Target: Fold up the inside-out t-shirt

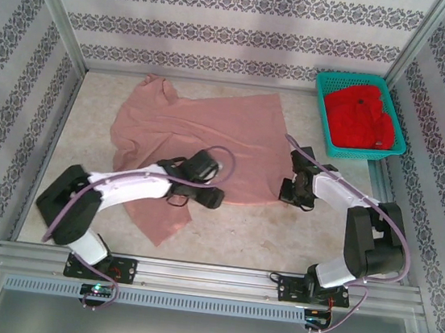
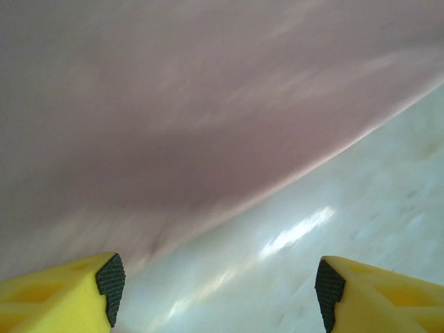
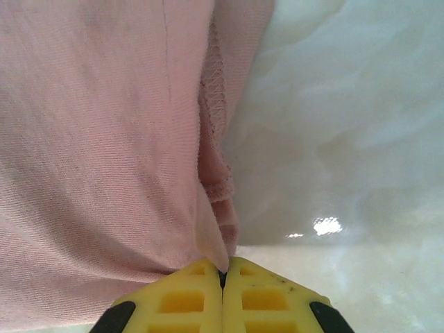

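We see bright, even light from above with soft shadows. Left wrist: shirt (image 2: 208,104) blurred, soft focus. Right wrist sharp. Glare spots on table (image 3: 361,139) in both.

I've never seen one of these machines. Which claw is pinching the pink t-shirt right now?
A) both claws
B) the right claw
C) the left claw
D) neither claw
B: the right claw has its yellow fingers pressed together on the hem of the pink t-shirt, which bunches into the tips, while the left claw stands wide apart over the cloth's edge, gripping nothing.
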Action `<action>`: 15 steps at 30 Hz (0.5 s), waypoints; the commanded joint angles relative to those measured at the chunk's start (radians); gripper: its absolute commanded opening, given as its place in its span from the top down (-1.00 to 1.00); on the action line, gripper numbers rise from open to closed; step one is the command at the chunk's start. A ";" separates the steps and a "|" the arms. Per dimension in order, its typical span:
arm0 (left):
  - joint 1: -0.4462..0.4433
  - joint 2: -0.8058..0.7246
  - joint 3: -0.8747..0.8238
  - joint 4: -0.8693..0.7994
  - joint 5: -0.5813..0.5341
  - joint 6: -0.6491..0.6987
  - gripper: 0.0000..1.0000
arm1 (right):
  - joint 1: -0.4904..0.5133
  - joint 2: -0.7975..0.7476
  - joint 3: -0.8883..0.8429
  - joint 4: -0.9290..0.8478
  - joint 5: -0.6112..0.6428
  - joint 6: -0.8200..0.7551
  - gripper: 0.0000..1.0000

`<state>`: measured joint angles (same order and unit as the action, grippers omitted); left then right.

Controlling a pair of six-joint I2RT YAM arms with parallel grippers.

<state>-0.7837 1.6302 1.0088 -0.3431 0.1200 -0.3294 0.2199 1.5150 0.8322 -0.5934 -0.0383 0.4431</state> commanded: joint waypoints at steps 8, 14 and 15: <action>-0.057 0.396 0.323 0.102 0.113 0.178 -0.16 | -0.073 -0.067 0.006 -0.024 -0.025 -0.051 0.92; -0.054 0.410 0.224 0.129 0.133 0.146 -0.03 | -0.096 -0.063 0.065 -0.100 0.078 -0.095 0.93; -0.054 0.404 0.201 0.140 0.137 0.140 -0.01 | -0.096 -0.057 0.081 -0.116 0.103 -0.105 0.92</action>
<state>-0.8368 2.0266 1.2858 -0.1761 0.2211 -0.1753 0.1326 1.4643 0.8593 -0.6395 -0.0265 0.3832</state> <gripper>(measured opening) 0.514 0.064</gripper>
